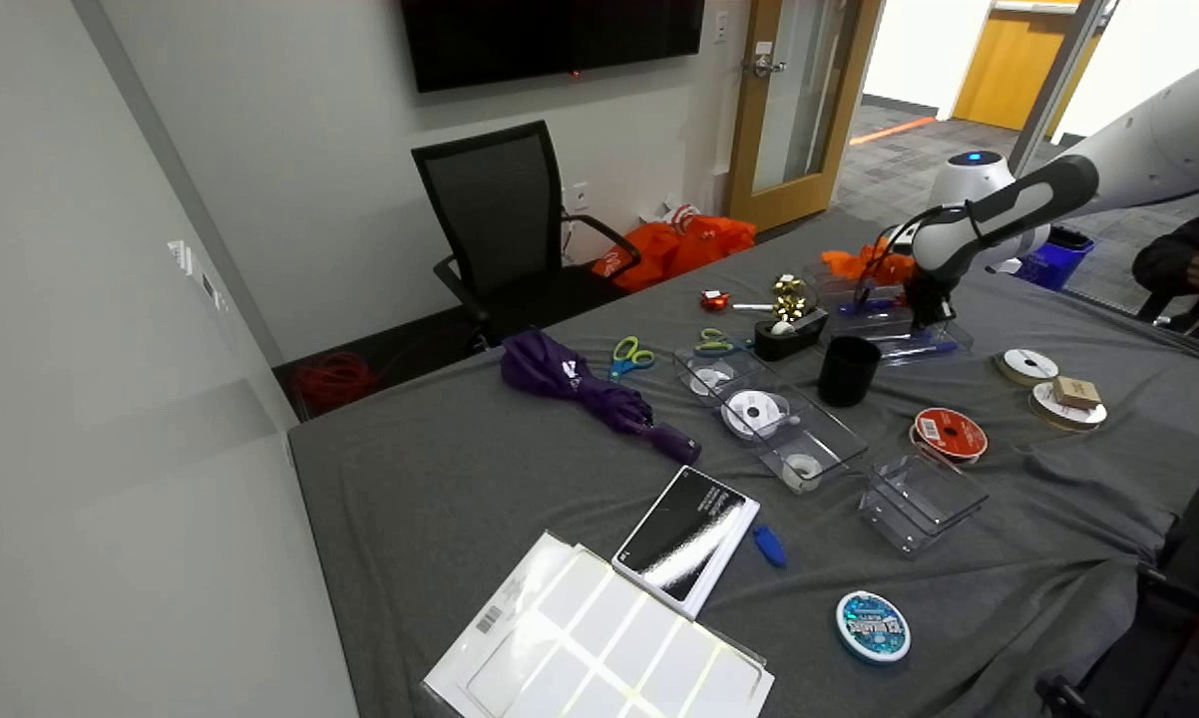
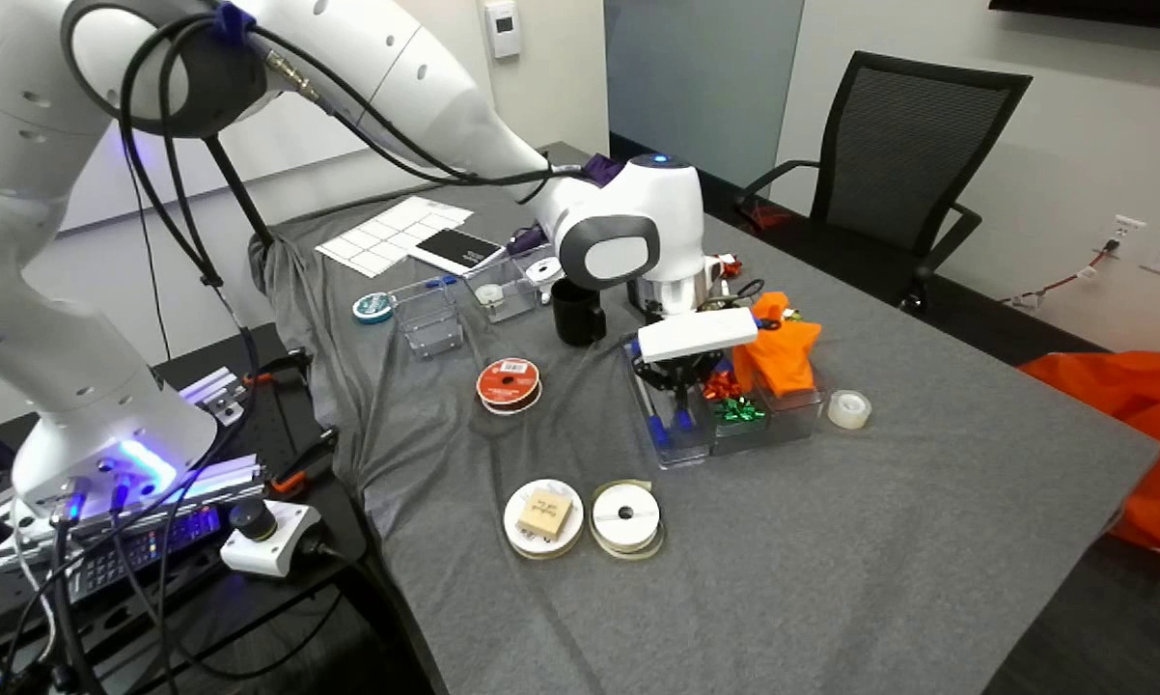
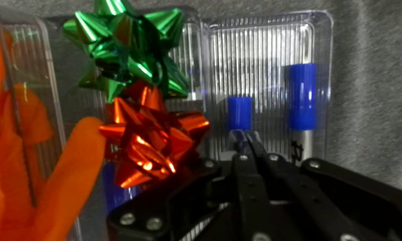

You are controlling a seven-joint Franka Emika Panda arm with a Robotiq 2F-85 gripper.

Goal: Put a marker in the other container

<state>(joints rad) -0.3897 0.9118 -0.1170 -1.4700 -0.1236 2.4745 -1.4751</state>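
Observation:
A clear ribbed tray [image 3: 271, 20] holds two markers with blue caps in its right compartment in the wrist view. One marker [image 3: 303, 97] lies along the right wall. Another marker [image 3: 239, 112] lies under my gripper [image 3: 246, 135]; its body is hidden by the fingers. My fingers are closed nearly together at that cap's lower edge, with nothing clearly between them. In an exterior view my gripper [image 2: 681, 401] points down into the tray [image 2: 686, 458]. A black mug [image 1: 849, 371], [image 2: 578, 314] stands beside the tray. An open clear container [image 1: 924, 499] stands farther off.
A green bow [image 3: 137, 50], a red bow [image 3: 157, 140] and orange material [image 3: 0, 207] crowd the tray's left compartments. A clear tray with ribbon rolls [image 1: 824, 439] is past the mug. A red spool [image 2: 509, 384], white spools [image 2: 628, 521] and a tape roll [image 2: 848, 410] lie nearby.

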